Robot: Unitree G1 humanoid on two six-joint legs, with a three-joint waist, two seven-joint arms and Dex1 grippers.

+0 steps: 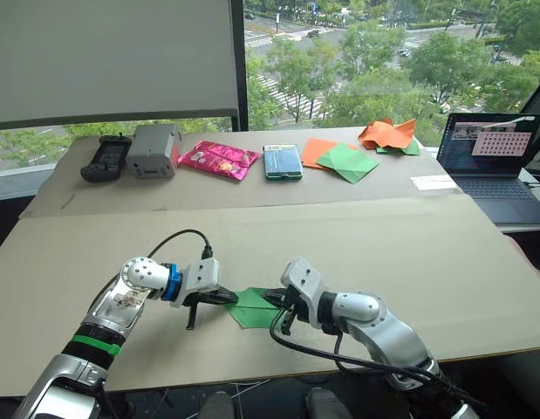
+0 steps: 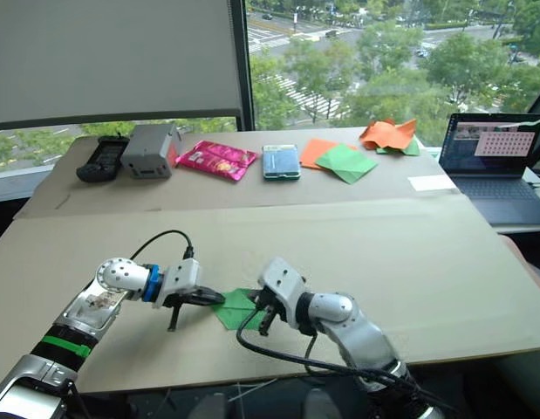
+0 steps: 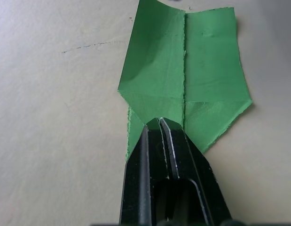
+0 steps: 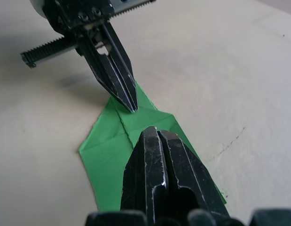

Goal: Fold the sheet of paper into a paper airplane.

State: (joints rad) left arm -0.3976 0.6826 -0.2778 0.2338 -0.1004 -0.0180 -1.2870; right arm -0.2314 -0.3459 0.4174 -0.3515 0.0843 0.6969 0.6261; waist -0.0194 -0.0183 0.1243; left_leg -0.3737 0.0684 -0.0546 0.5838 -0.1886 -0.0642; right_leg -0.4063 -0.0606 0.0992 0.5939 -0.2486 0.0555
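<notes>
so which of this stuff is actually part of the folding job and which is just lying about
In the job:
- sheet of paper, partly folded
- left pincer, shut, tip on the sheet
- right pincer, shut, tip above the sheet

Lying about, far side of the table:
- remote
- grey box
- pink snack bag
- blue packet
- orange and green sheets
- crumpled orange paper
- laptop

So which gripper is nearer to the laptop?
Right. The right gripper is above the green sheet of paper, on the side toward the laptop; the left gripper is at the sheet's opposite edge, farther away.
</notes>
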